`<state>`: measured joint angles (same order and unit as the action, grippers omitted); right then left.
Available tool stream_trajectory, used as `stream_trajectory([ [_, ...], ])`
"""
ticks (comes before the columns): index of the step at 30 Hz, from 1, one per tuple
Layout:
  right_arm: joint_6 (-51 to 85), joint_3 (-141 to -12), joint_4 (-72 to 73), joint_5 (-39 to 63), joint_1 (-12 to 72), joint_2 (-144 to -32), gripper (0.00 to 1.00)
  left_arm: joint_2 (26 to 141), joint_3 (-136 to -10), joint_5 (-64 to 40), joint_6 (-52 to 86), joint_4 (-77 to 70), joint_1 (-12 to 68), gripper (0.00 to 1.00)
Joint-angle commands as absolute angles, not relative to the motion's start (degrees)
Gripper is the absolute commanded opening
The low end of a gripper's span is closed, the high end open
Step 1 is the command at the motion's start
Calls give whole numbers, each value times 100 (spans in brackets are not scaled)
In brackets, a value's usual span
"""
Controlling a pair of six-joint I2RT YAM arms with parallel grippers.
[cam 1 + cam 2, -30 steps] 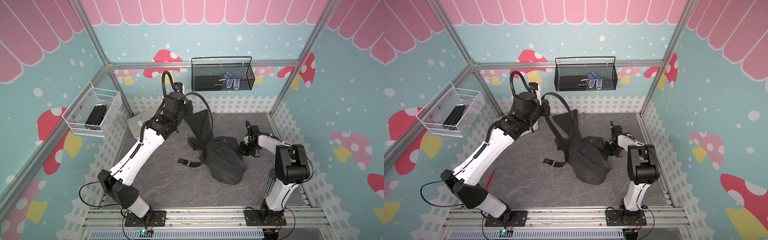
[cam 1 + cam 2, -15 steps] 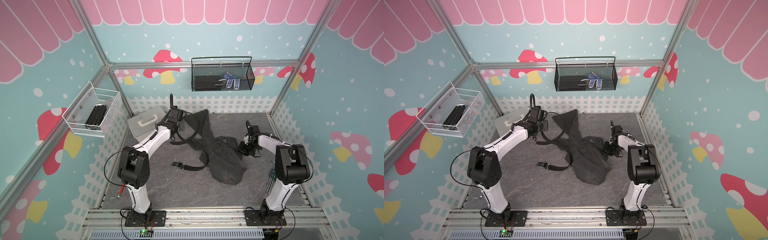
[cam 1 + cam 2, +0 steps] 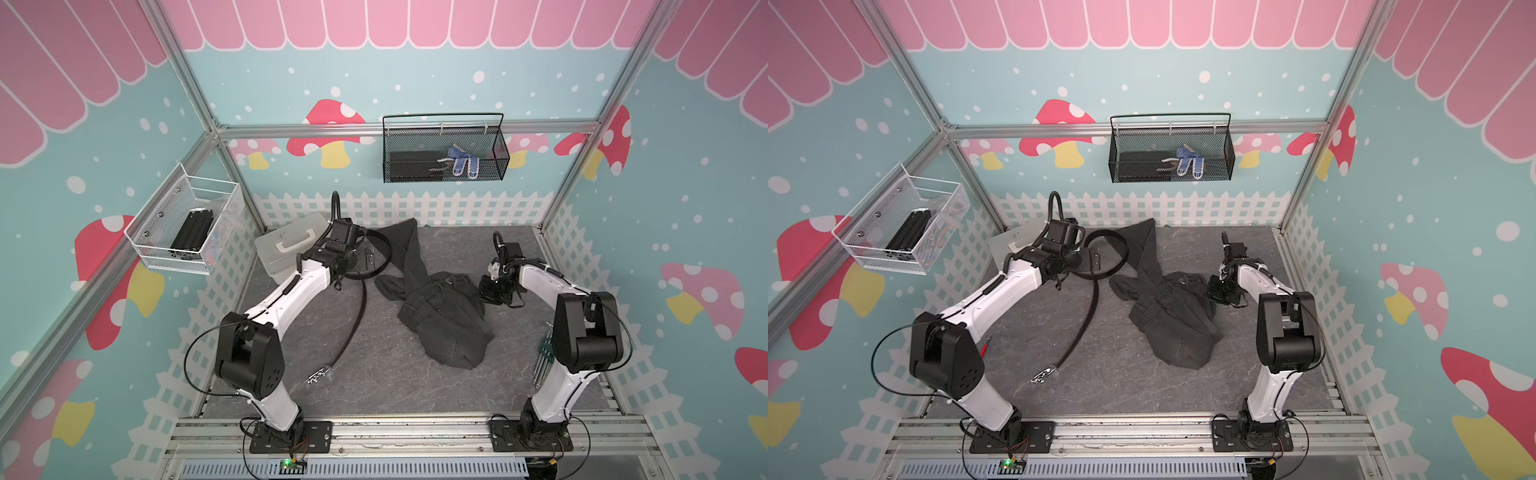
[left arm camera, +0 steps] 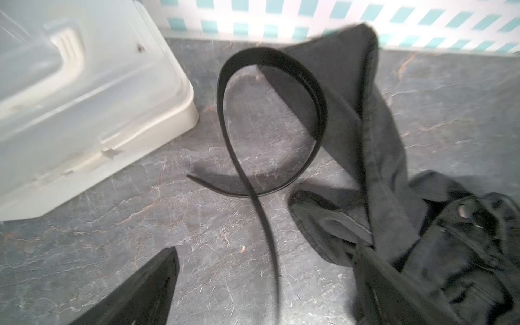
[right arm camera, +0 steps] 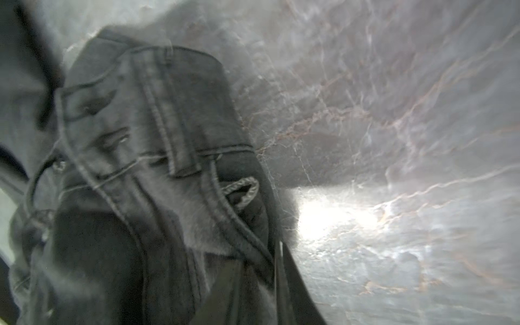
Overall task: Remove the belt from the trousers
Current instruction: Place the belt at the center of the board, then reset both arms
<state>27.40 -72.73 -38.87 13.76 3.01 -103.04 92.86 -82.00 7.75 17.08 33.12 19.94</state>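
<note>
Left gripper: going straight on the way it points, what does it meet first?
Probably the belt, whose strap runs ahead between the left gripper's fingers into a loop; the trousers lie behind it. Depth unclear.

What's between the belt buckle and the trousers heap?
Nothing. The stretch from the belt buckle to the trousers is bare grey mat, as both top views show.

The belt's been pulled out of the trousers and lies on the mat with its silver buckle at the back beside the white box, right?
Not quite. The belt is out of the trousers and on the mat, but its silver buckle lies at the front, away from the white box; the plain end curls beside that box. Both top views show it.
</note>
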Motion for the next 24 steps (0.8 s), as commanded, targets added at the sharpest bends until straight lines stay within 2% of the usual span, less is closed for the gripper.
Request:
stream_trajectory([
  [1, 2368, -7633, -4236, 1011, 281, -9880, 52, 8535, -8189, 798, 1509, 3375, 1901, 99],
  [3, 2209, -7691, -4279, 846, 248, -9650, 68, 8113, -8058, 1019, 1413, 3404, 1742, 99],
  [4, 2147, -7707, -4278, 799, 233, -9562, 71, 7944, -7943, 1173, 1371, 3381, 1642, 99],
  [7, 1928, -7718, -4256, 607, 97, -9444, 78, 7607, -7299, 1537, 1262, 3106, 1159, 99],
  [9, 1811, -7687, -4203, 482, -50, -9519, 81, 7493, -6458, 2131, 1248, 2359, 914, 99],
  [11, 1698, -7690, -4137, 298, -169, -9604, 81, 7425, -5752, 1688, 742, 1592, 705, 99],
  [13, 1372, -7540, -3794, 203, -194, -9571, 98, 7422, -5172, 1473, 138, 789, 642, 99],
  [16, 1052, -6997, -2880, -453, -202, -9328, 99, 7533, -4547, 1780, 519, -103, 548, 99],
  [20, 260, -6351, -1887, -1693, -201, -9205, 99, 7957, -3859, 1585, 421, -1374, 426, 99],
  [24, -178, -5781, -1147, -2133, -234, -9197, 99, 8272, -3092, 1521, 198, -3127, 431, 99],
])
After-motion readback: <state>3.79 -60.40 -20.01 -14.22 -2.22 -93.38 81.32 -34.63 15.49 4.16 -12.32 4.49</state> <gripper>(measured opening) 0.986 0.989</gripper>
